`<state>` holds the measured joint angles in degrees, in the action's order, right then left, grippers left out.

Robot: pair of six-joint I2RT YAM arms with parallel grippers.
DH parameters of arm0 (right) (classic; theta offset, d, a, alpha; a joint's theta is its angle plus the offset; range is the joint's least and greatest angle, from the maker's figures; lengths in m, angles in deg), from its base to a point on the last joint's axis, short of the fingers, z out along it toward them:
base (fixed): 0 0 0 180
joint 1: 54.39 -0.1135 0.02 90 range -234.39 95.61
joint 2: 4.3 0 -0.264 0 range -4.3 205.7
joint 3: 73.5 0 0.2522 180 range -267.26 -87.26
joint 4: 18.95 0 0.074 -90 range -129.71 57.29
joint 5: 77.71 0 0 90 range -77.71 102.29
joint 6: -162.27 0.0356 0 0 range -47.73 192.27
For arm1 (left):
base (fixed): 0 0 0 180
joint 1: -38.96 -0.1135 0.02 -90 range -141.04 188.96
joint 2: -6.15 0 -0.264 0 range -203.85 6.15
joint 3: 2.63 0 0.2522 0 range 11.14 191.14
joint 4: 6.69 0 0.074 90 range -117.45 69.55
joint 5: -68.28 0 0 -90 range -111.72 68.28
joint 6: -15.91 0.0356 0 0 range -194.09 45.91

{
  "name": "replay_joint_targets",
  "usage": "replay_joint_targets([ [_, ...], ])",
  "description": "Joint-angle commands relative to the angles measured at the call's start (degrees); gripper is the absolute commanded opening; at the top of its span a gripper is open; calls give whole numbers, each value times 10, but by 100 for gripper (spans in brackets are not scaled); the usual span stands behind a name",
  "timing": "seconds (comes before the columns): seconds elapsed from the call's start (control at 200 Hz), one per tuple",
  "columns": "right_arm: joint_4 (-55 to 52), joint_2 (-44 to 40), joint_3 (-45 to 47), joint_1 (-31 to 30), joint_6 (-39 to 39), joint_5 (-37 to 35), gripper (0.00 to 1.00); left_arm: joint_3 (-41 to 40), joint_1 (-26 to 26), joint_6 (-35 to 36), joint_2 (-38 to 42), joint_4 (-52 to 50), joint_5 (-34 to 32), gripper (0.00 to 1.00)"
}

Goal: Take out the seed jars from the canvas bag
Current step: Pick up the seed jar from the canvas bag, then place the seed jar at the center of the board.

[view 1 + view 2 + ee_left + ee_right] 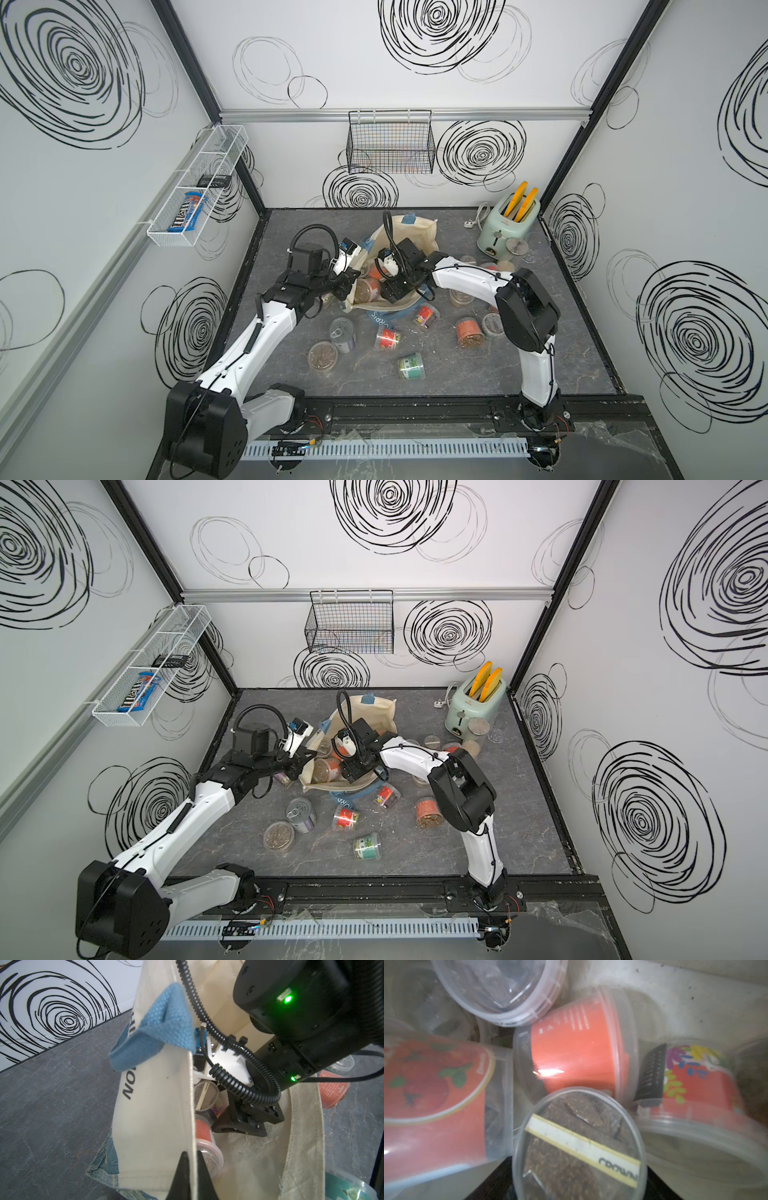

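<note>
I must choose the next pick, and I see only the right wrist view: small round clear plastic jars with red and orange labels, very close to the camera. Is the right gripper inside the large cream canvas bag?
Observer: Yes. In both top views the right gripper reaches down into the open mouth of the large cream canvas bag with blue handles.
Operator: Thank you. And where is the left gripper?
Observer: The left wrist view shows the left gripper shut on the bag's canvas rim, at the edge of the mouth.
</note>
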<state>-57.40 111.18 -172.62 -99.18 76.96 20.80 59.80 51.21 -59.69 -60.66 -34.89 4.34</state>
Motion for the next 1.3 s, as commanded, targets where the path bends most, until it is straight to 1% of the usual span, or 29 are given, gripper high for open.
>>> replay_joint_targets([
  [0.0,0,-2,-8,3,17,0,77,7,-2,0,6,-10,25,0],
  [0.02,3,-6,-6,3,18,-2,77,7,-2,0,6,-10,25,0],
  [0.085,12,-24,4,4,18,-5,69,8,-3,0,6,-11,25,0],
  [0.295,36,-94,36,10,19,-15,67,16,-12,-11,3,-15,35,1],
  [0.355,39,-113,42,13,20,-10,64,21,-16,-16,2,-19,39,1],
  [0.595,39,-184,51,20,33,-3,64,37,-26,-31,-10,-25,48,1],
  [0.755,22,-259,52,23,34,-2,65,64,-38,-58,-32,-30,49,1],
  [0.926,64,-379,126,30,27,-10,65,104,-59,-88,-65,-37,51,1],
  [1.021,63,-435,160,44,31,-13,65,122,-74,-104,-85,-38,54,1],
  [1.156,26,-479,195,50,23,-34,65,137,-95,-127,-112,-27,56,0],
  [1.296,-3,-509,254,50,27,-46,65,156,-129,-183,-138,-17,64,0],
])
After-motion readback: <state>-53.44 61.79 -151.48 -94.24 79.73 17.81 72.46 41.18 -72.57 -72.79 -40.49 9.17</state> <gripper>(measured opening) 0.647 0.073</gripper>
